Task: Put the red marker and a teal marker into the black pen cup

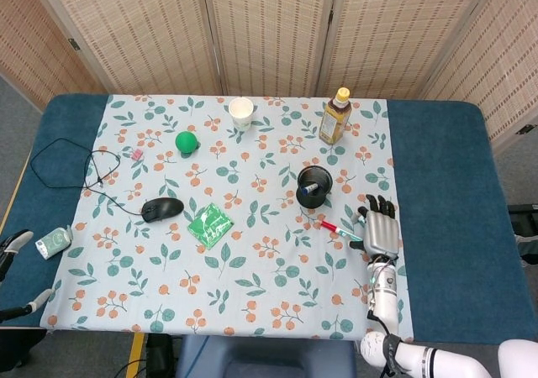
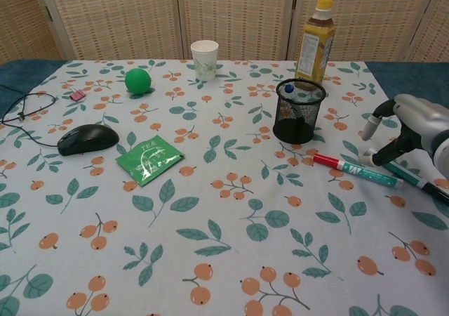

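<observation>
The black mesh pen cup (image 1: 315, 186) (image 2: 299, 112) stands upright right of the table's middle with a blue-capped pen in it. Just in front of it lies the red-capped marker (image 1: 339, 230) (image 2: 354, 170), its body white and teal. A teal marker (image 2: 407, 178) with a black end lies beside it to the right. My right hand (image 1: 380, 229) (image 2: 414, 129) hovers over both markers with its fingers apart and holds nothing; in the head view it hides most of the teal marker. Only a sliver of my left hand (image 1: 12, 244) shows at the far left edge, its fingers apart and holding nothing.
A tea bottle (image 2: 314, 39) stands behind the cup. A paper cup (image 2: 205, 56), a green ball (image 2: 138, 81), a black mouse (image 2: 88, 138) with its cable and a green tea packet (image 2: 149, 159) lie to the left. A small white object (image 1: 52, 242) sits near my left hand.
</observation>
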`<state>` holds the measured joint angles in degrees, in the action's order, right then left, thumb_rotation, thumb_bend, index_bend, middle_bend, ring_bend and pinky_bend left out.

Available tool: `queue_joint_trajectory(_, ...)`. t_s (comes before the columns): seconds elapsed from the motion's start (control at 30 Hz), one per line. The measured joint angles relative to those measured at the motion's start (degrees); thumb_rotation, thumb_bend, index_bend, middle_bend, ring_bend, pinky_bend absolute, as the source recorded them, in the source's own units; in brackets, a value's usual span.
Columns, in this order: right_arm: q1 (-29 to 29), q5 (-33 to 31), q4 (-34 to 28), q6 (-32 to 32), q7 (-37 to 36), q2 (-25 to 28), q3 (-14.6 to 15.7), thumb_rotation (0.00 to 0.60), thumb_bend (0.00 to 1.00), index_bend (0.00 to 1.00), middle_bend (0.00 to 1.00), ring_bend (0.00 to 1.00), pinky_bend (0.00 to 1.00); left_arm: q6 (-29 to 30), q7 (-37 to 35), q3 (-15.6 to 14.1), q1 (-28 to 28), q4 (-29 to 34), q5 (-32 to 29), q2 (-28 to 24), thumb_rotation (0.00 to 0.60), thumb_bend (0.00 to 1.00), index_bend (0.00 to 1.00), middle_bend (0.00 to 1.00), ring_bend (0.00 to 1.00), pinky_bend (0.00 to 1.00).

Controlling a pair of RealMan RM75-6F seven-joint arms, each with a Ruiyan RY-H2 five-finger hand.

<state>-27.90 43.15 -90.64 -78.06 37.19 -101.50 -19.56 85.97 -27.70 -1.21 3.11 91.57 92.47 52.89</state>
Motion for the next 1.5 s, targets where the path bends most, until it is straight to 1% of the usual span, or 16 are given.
queue_joint_trajectory(0.27, -2.59, -4.34, 4.37, 3.58, -0.22, -2.06, -2.25, 0.6, 0.21, 0.46, 0.1, 0.0, 0.0, 0.05, -0.2, 0.02, 0.08, -0.16, -0.52, 0.02, 0.6, 0.27, 0.0, 0.08, 0.04, 0.22)
queue_joint_trajectory(0.43, -4.21, -5.88, 5.91, 5.39, -0.42, -3.17, -3.1, 0.6, 0.21, 0.47, 0.1, 0.0, 0.0, -0.02, -0.81, -0.08, 0.21, -0.62, -0.47, -0.02, 0.6, 0.27, 0.0, 0.08, 0.04, 0.22)
queue_joint_trajectory(1.17, -9.06, -9.8, 13.05, 7.32, 1.55, -7.51, -3.83, 0.6, 0.24, 0.54, 0.12, 0.0, 0.0, 2.96, -4.06, -0.36, -0.71, -1.93, 0.3, -0.49, 0.6, 0.27, 0.0, 0.08, 0.04, 0.22)
queue_joint_trajectory(1.5, -9.98, -10.84, 14.5, 7.44, 2.49, -8.25, -3.66, 0.6, 0.26, 0.6, 0.14, 0.0, 0.0, 3.19, -4.62, -0.41, -0.65, -2.37, 0.49, -0.4, 0.6, 0.27, 0.0, 0.08, 0.04, 0.22)
